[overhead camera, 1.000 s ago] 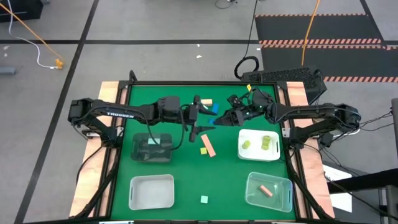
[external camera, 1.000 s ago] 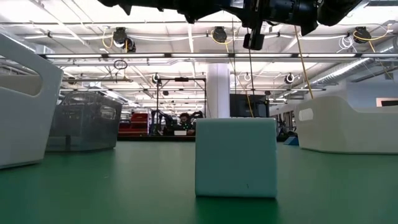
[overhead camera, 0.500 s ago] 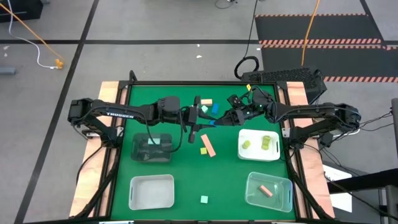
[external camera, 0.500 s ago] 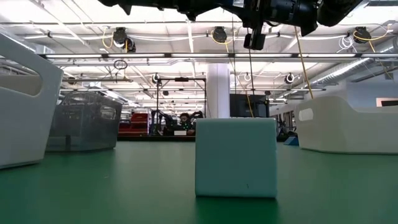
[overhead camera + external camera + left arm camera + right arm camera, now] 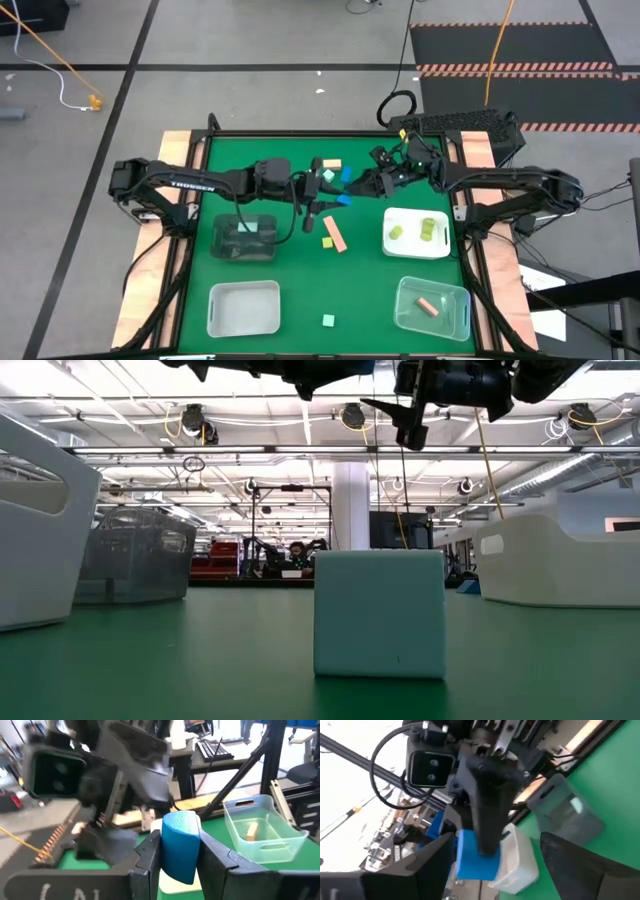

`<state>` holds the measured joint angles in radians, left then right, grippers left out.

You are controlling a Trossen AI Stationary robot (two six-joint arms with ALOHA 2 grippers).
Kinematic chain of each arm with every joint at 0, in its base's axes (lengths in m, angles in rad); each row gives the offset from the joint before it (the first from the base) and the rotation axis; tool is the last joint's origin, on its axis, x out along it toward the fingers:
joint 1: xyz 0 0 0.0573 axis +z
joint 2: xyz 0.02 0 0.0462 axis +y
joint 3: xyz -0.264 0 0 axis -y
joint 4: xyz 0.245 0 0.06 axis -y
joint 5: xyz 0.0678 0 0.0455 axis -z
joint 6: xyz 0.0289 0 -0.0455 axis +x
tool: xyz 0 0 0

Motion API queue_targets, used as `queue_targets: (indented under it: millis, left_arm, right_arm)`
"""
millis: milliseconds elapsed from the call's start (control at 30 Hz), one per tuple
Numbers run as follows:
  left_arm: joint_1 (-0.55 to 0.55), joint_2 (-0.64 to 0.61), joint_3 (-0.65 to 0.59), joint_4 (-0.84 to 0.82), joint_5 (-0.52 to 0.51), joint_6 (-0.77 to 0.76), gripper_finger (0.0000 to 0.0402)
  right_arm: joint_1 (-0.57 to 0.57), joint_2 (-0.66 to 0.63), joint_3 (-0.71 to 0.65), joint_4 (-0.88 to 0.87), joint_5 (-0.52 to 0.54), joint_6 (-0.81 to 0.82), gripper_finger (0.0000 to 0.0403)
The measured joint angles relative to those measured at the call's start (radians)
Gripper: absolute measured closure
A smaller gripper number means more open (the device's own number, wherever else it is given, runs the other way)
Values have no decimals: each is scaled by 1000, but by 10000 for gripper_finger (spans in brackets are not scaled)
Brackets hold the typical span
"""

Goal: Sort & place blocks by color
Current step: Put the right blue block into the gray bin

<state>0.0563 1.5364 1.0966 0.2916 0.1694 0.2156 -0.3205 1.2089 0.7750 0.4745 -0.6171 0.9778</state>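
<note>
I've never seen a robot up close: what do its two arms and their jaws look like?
Both are slim, dark, jointed arms. The left arm carries white lettering along one link and trails a black cable. The right arm looks matching. Each ends in two flat dark jaws with a boxy black camera at the wrist.

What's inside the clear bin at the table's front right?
The clear bin holds one salmon-tan block, lying flat. Nothing else shows through its walls in the high view.
</note>
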Motion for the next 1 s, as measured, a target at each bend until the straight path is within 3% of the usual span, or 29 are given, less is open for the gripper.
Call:
queue_targets:
  millis: [267, 533, 767, 1000]
  left_arm:
    - [-3, -51, 2, -144, -28, -175, 313]
    - [-39, -204, 1, -498, -90, -293, 310]
    - [-175, -314, 0, -867, -83, -606, 312]
    - [-435, -294, 1, -985, -77, -902, 313]
  right_arm:
    - [-119, -119, 0, -278, -15, -151, 121]
    - [-177, -187, 0, -551, 24, -294, 122]
    - [-183, -191, 0, -831, 219, -448, 122]
    - [-182, -191, -1, -1053, 457, -649, 122]
